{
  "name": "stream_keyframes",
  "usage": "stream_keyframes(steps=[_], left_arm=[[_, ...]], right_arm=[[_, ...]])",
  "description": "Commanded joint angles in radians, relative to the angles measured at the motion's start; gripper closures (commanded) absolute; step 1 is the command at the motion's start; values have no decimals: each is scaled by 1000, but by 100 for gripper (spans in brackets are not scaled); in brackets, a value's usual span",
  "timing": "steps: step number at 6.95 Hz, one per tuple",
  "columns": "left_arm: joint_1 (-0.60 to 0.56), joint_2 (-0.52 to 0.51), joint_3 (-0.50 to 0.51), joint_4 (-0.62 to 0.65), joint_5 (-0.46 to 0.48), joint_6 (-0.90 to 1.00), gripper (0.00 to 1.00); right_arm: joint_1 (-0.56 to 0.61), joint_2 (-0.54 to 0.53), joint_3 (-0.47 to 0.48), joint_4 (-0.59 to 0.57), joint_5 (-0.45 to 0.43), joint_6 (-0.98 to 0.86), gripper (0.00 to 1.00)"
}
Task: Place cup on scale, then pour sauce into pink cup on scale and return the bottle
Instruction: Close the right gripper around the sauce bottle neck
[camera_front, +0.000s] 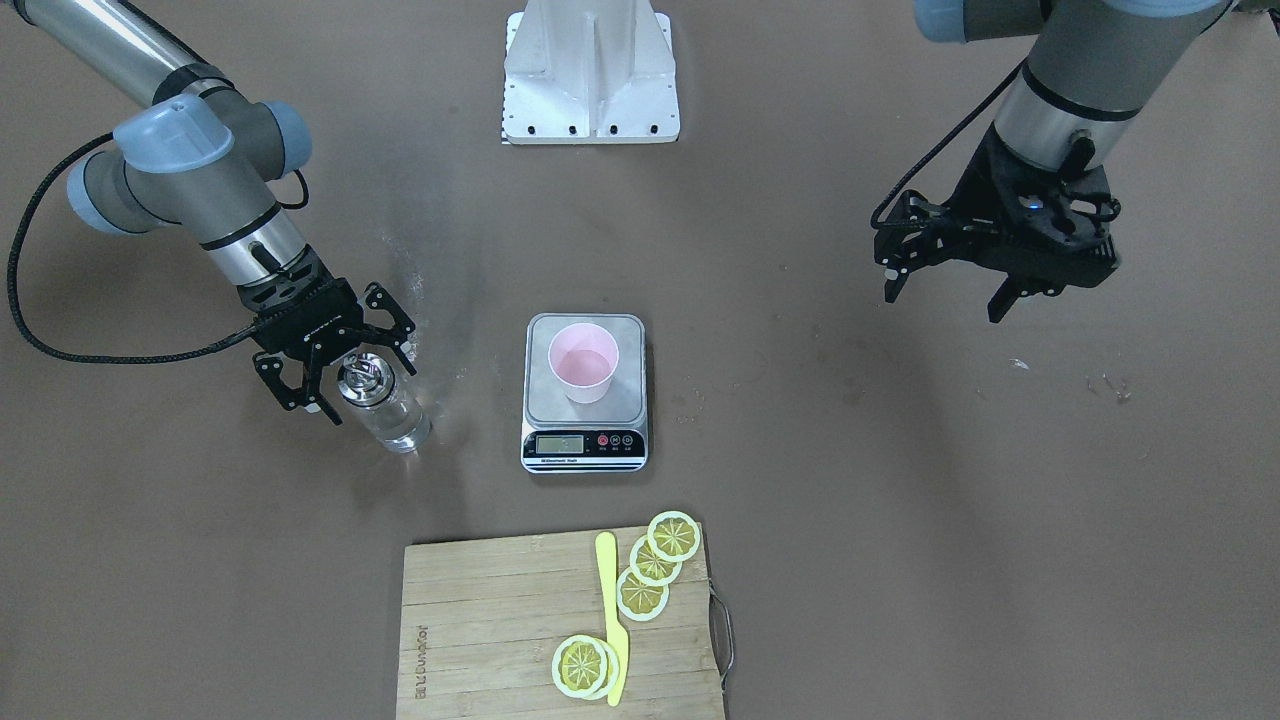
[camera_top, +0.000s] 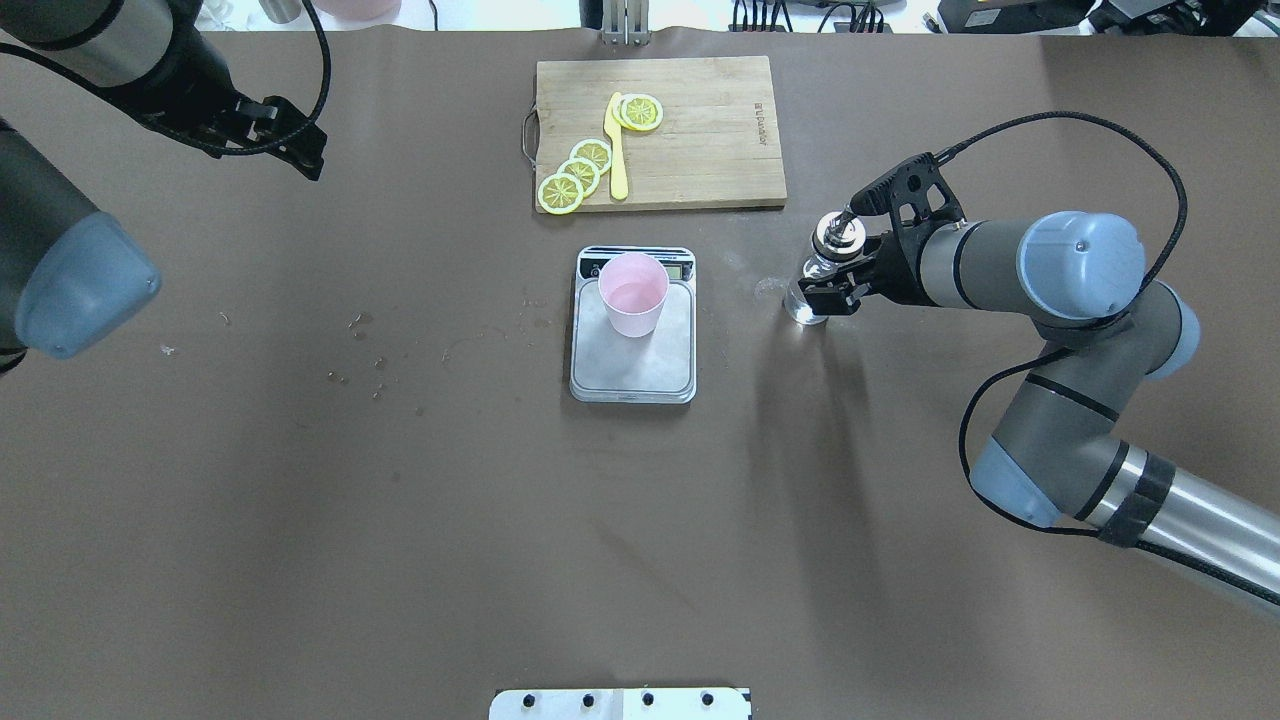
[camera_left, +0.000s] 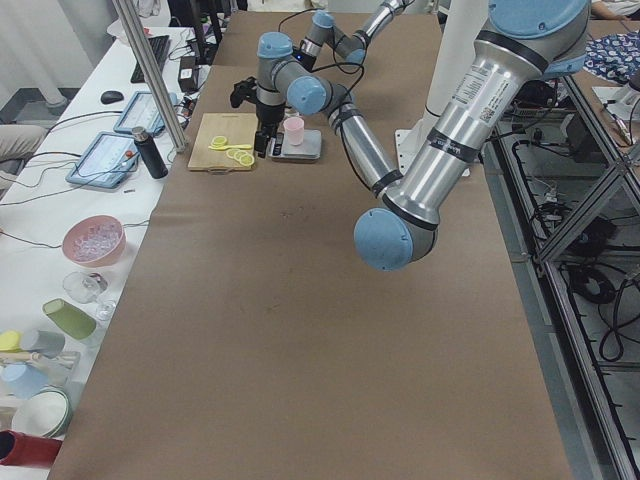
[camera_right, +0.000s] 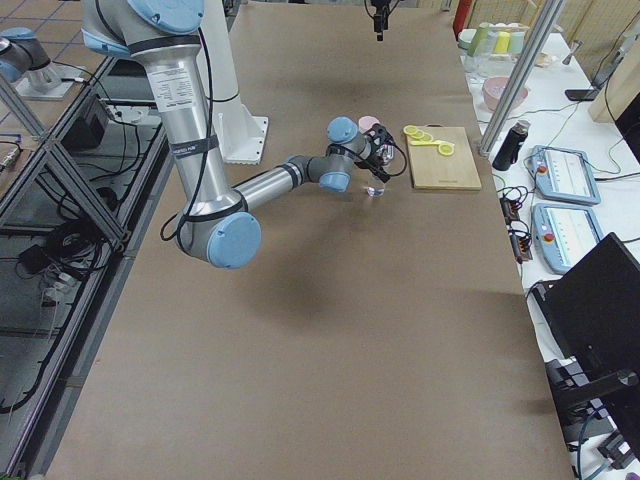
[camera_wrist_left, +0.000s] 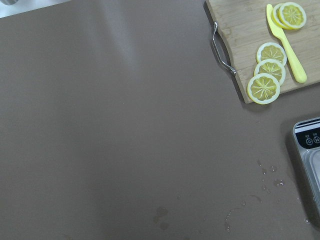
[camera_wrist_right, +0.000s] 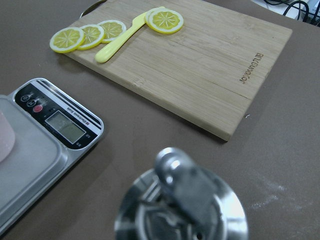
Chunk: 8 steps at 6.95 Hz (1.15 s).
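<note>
Right hand (camera_front: 367, 388), spread open, straddles the clear glass bottle (camera_front: 397, 422) beside the flat steel scale (camera_front: 546, 402) bearing a pale pink plastic cup (camera_front: 583, 362).

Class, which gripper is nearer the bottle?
Right. The right gripper flanks the bottle; the left gripper hangs far off, beyond the scale.

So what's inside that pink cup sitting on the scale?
Looking down into the cup, only its pink inner wall and bottom show, nothing solid. Whether clear liquid lies in it cannot be told.
</note>
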Motion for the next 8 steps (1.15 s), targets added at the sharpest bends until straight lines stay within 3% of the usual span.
stream_keyframes(steps=[1, 2, 6, 7, 8], left_arm=[[0, -2, 2, 0, 0, 0, 3], [2, -2, 3, 0, 0, 0, 3], [3, -2, 5, 0, 0, 0, 3], [2, -3, 5, 0, 0, -2, 3], [2, -2, 5, 0, 0, 0, 3]], right_arm=[[-1, 0, -1, 0, -10, 3, 27], [-3, 5, -1, 0, -10, 8, 34], [-3, 18, -1, 0, -18, 23, 35], [-3, 23, -1, 2, -19, 34, 46], [-3, 26, -1, 0, -24, 47, 66]])
